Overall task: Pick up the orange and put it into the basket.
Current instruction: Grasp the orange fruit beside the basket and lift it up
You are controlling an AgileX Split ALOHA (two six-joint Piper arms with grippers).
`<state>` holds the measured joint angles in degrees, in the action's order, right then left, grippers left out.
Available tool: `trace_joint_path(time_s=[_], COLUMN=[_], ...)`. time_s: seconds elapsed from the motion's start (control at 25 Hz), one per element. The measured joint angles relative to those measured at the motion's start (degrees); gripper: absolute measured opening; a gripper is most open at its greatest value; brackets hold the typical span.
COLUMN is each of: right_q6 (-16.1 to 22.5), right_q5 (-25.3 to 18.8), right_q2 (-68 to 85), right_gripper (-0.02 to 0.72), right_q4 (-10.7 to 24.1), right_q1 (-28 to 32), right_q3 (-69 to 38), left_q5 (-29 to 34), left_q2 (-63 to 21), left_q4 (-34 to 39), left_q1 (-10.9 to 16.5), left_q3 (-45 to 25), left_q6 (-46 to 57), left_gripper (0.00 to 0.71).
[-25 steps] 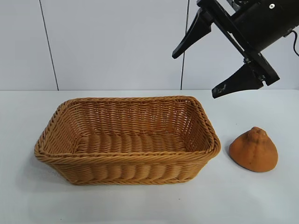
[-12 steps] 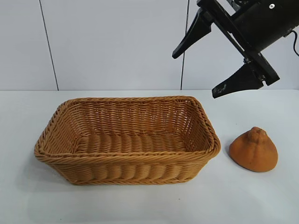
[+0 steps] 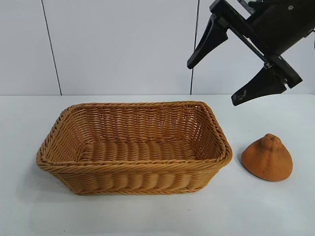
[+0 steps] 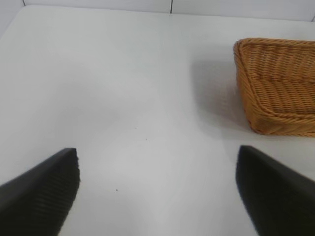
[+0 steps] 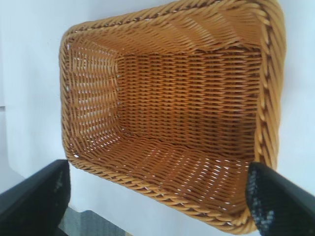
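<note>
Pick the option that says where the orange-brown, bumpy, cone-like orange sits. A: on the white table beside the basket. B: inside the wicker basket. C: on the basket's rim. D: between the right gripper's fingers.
A: the orange-brown, cone-like orange rests on the white table beside the tan woven wicker basket, untouched.

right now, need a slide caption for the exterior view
Open right gripper hangs above the table, orange resting beside the empty wicker basket.

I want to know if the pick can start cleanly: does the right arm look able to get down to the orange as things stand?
Probably yes. The right gripper hangs open above the table, and the orange sits in the open beside the basket, apart from it, with nothing over it.
</note>
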<state>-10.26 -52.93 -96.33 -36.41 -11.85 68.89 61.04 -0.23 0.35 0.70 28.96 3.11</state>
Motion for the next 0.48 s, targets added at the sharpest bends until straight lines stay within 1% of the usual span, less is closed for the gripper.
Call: trace_joint_path(time_s=[0.12,0.2,0.24,0.28,0.32,0.36,0.48], right_q6=[6.4,9.8,11.2,12.4,13.1,13.7,13.9], right_q5=[-2.5,-4.3,-5.0,-5.4,-5.5,-5.5,-4.9], right_q2=[0.0,0.0,0.0,0.0,0.0,0.0,0.0], right_gripper=[0.661,0.661,0.661,0.661,0.661,0.661,0.661], right_q4=[10.6,18.6,22.0,24.4,26.4,27.4,27.6], right_q1=[0.0,0.0,0.0,0.0,0.2,0.5,2.2], right_q3=[2.7,4.0,4.3,4.3,4.3,4.3,4.3], left_q5=[0.0,0.0,0.0,0.0,0.0,0.0,-0.2], left_q2=[0.0,0.0,0.0,0.0,0.0,0.0,0.0], left_q4=[0.0,0.0,0.0,0.0,0.0,0.0,0.0], left_q1=[0.0,0.0,0.0,0.0,0.0,0.0,0.0], left_q3=[0.0,-0.1,-0.1,-0.1,-0.1,-0.1,-0.1], left_q6=[0.0,0.0,0.0,0.0,0.0,0.0,0.0], left_gripper=[0.616,0.616,0.616,0.616,0.616,0.616,0.616])
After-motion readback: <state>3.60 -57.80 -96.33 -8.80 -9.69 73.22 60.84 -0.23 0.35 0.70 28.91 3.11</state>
